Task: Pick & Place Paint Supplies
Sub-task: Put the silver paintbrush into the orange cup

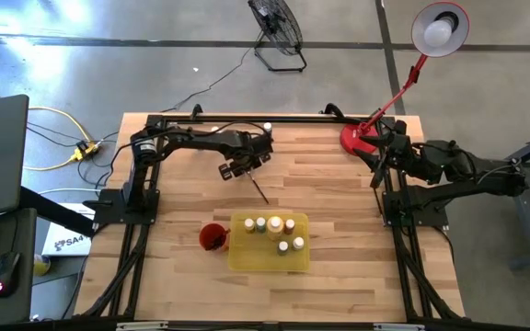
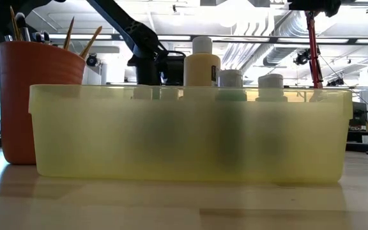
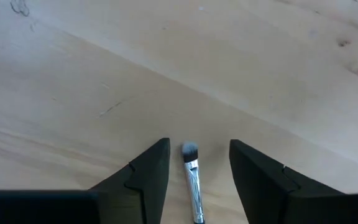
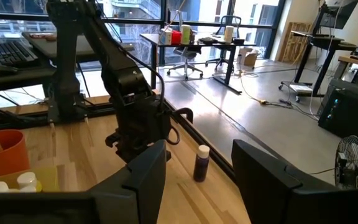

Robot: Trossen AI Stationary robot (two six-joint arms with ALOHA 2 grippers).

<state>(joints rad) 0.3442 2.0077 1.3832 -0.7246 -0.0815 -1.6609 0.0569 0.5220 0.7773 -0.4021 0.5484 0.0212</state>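
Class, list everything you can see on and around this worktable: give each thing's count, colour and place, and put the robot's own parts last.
Paint bottles in tray: six, pale caps, standing in the yellow tray.
Lone paint bottle: one, dark with pale cap, at the table's far edge.
Paintbrush on table: one, dark handle, lying between the left gripper's fingers.
Brushes in cup: several, standing in the red cup.
Yellow tray: one, translucent, near middle of table.
Red cup: one, beside the tray.
Desk lamp: one, red, far right corner.
Fan: one, black, on the floor beyond the table.
Left gripper: open, low over the brush.
Right gripper: open, waiting at the right edge.
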